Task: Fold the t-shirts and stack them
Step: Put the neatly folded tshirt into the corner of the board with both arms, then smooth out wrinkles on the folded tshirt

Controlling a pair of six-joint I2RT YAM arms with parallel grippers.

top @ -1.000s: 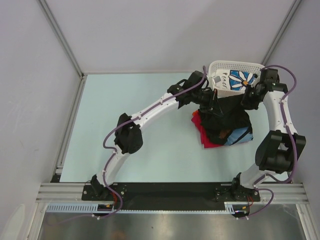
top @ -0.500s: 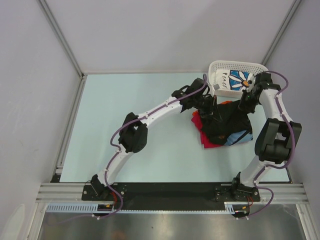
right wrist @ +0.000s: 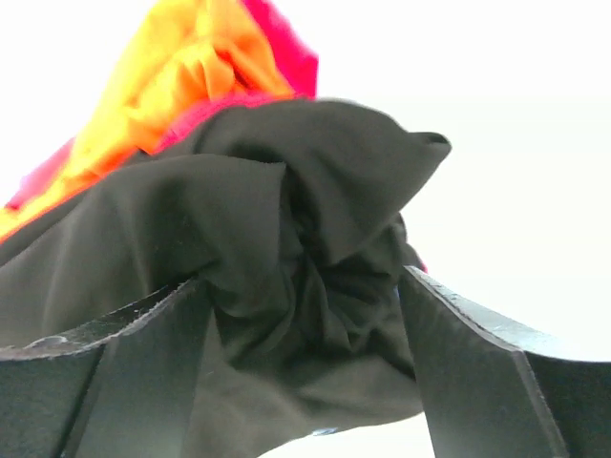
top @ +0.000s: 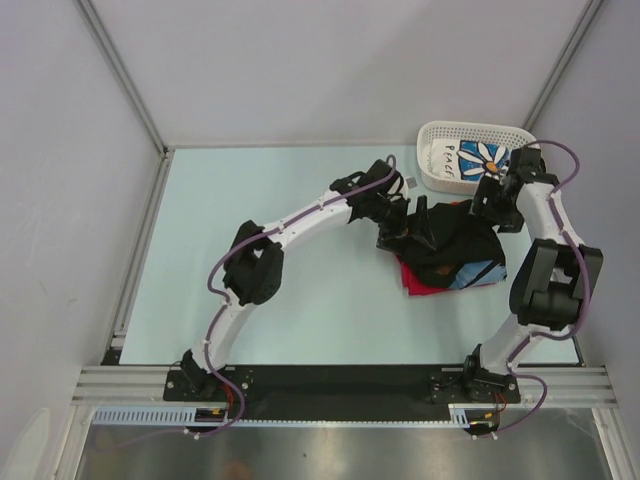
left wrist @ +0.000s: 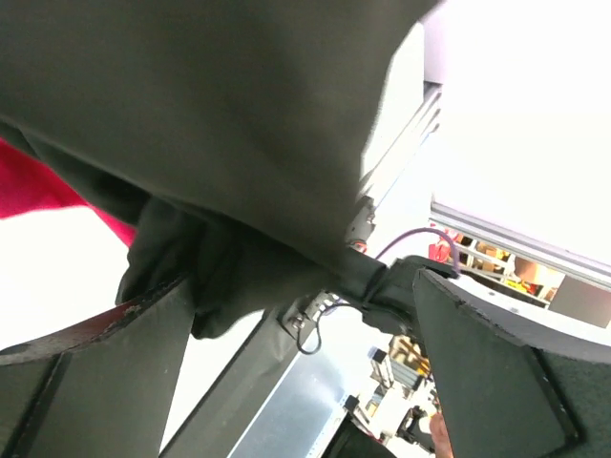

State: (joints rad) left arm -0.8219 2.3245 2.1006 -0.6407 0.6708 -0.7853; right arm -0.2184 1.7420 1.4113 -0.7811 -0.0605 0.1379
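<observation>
Left gripper (top: 403, 230) and right gripper (top: 487, 200) jaws, shut 1 second ago, now apart; crumpled black cloth t-shirt (top: 455, 240) released onto red cloth t-shirt (top: 415, 282). 1 more placed, probably needs smoothing.

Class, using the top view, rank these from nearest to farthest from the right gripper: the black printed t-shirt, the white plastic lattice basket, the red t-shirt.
1. Black printed t-shirt, bunched right at the right gripper.
2. White plastic lattice basket, just behind the gripper.
3. Red t-shirt, peeking out under the black one's near-left edge.
</observation>
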